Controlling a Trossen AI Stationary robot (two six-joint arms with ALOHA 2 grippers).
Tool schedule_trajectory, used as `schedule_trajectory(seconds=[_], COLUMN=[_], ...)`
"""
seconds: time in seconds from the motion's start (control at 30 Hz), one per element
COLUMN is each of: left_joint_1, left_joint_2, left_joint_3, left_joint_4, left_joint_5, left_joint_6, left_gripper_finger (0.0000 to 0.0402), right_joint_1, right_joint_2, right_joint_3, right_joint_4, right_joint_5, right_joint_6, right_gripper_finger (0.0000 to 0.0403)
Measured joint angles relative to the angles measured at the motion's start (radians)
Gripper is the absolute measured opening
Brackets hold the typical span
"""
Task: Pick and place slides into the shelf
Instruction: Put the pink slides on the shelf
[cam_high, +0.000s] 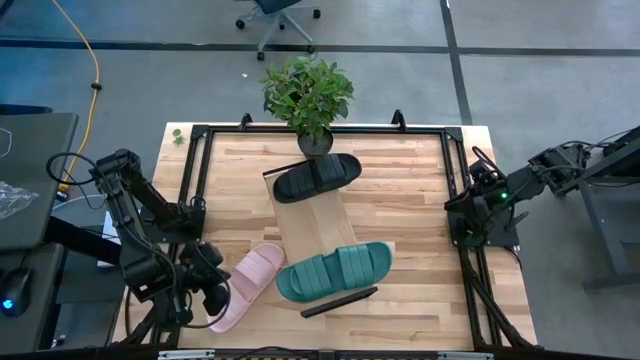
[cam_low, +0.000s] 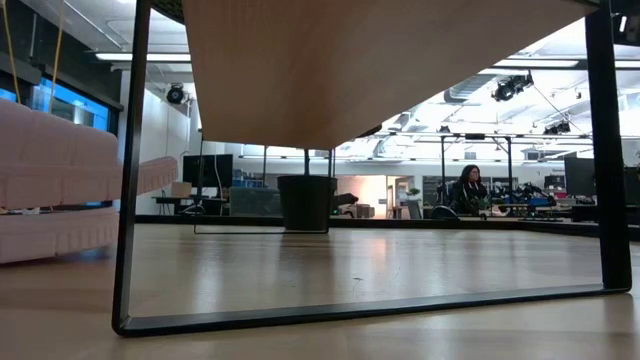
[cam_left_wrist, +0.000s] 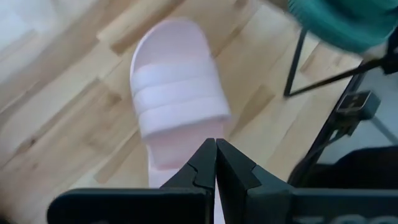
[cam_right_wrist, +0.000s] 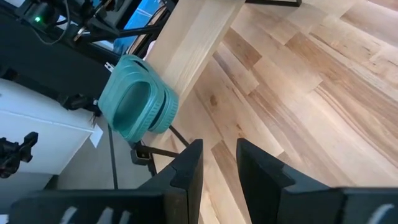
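The light-wood shelf (cam_high: 312, 222) runs from the table's far side toward its near side. Its underside (cam_low: 380, 70) and black end bar (cam_low: 128, 200) fill the low view. The black slide (cam_high: 317, 177) lies across the shelf's far end. The dark green slide (cam_high: 333, 271) lies across its near end and also shows in the right wrist view (cam_right_wrist: 137, 99). The pale pink slide (cam_high: 250, 283) lies sole down on the table, left of the shelf. My left gripper (cam_high: 214, 299) is shut over its heel end (cam_left_wrist: 168, 165). My right gripper (cam_right_wrist: 219, 163) is a little open and empty at the table's right edge (cam_high: 470, 215). My left gripper points down over the pink slide's heel end (cam_left_wrist: 163, 169), its fingertips (cam_left_wrist: 205, 155) closed against each other. They do not touch the slide.
A potted plant (cam_high: 308, 92) stands at the far edge, just behind the shelf's far end; its pot shows in the low view (cam_low: 305, 203). A black frame (cam_high: 200, 160) rims the table. Bare wood lies right of the shelf (cam_high: 410, 200). A person sits far off in the room (cam_low: 468, 190).
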Motion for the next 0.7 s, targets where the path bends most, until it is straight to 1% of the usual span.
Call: schedule_trajectory(seconds=[0.07,0.23,0.33,0.4,0.53,0.7], left_joint_1=[0.0,0.0,0.0,0.0,0.0,0.0], left_joint_2=[0.001,0.029,0.056,0.067,0.085,0.09], left_joint_3=[0.0,0.0,0.0,0.0,0.0,0.0], left_joint_4=[-0.003,-0.002,0.011,0.041,0.091,0.086], left_joint_5=[0.028,0.046,0.042,0.039,0.036,0.036], left_joint_6=[0.0,-0.022,0.022,0.133,0.408,0.639], left_gripper_finger=[0.0,0.0,0.0,0.0,0.0,0.0], right_joint_1=[0.0,0.0,0.0,0.0,0.0,0.0], right_joint_2=[0.0,0.0,0.0,0.0,0.0,0.0], right_joint_3=[0.0,0.0,0.0,0.0,0.0,0.0], right_joint_4=[0.0,0.0,0.0,0.0,0.0,0.0], right_joint_5=[-0.001,-0.009,-0.011,-0.015,-0.042,-0.052], right_joint_6=[-0.013,-0.021,-0.025,-0.025,-0.021,-0.017], right_gripper_finger=[0.0087,0.0087,0.0087,0.0087,0.0087,0.0087])
